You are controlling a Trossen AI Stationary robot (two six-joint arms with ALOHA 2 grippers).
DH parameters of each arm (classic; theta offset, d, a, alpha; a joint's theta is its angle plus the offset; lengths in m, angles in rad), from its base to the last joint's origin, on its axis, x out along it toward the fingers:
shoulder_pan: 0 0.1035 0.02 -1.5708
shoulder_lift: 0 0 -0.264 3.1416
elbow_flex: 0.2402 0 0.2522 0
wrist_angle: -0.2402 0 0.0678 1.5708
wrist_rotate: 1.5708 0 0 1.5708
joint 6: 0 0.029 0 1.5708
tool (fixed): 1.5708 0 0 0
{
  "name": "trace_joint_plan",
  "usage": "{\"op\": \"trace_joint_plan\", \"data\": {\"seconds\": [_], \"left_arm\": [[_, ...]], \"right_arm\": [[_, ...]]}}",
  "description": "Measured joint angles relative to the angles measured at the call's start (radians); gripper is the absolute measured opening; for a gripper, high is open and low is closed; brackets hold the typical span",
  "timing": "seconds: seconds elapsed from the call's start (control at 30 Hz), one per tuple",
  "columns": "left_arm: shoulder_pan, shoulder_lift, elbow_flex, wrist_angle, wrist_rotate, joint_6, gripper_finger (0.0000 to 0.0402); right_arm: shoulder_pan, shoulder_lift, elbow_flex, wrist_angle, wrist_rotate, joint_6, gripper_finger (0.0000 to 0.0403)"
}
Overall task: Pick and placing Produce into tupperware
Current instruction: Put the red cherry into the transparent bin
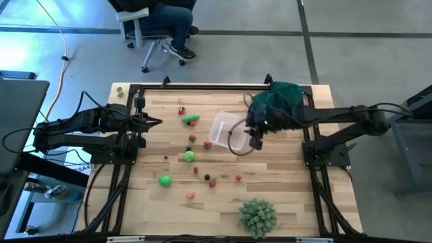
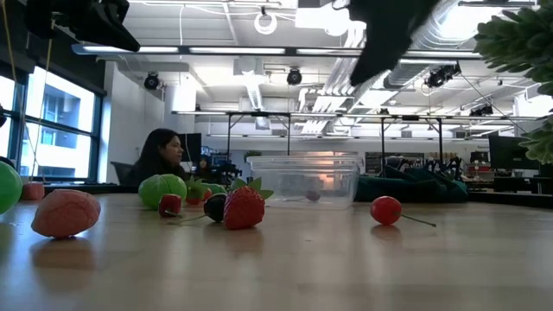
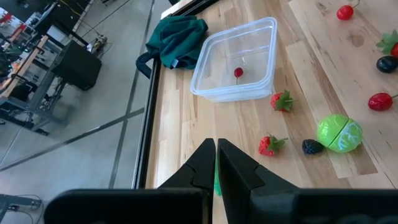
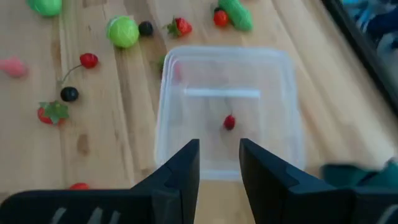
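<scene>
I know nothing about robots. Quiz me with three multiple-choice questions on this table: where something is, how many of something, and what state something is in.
1. Where does the spiky ball sit?
A. inside the tub
B. at the table's near edge
C. on the green cloth

2. How many pieces lie in the tub?
A. none
B. one
C. four

3. How does the right pincer stand?
A. open and empty, above the tub
B. shut on a strawberry
C. shut on the cloth

Answers: 1 B, the high view shows it by the near edge, away from the tub. 2 B, only one red berry shows inside. 3 A, a gap shows between its fingers, with nothing held.
</scene>
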Motion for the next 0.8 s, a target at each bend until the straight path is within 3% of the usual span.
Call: {"op": "trace_joint_plan", "data": {"seconds": [0.23, 0.43, 0.6, 0.8], "left_arm": [[0.000, 0.000, 0.000, 0.000, 0.000, 0.000, 0.0010], [0.000, 0.000, 0.000, 0.000, 0.000, 0.000, 0.0010], [0.000, 0.000, 0.000, 0.000, 0.000, 0.000, 0.0010], [0.000, 0.000, 0.000, 0.000, 0.000, 0.000, 0.0010]], "right_arm": [[0.082, -0.113, -0.366, 0.387, -0.008, 0.170, 0.0105], [0.120, -0.128, -0.589, 0.697, -0.076, 0.255, 0.0105], [0.148, -0.127, -0.700, 0.773, -0.130, 0.238, 0.0105], [0.195, -0.127, -0.730, 0.816, -0.138, 0.190, 0.0105]]}}
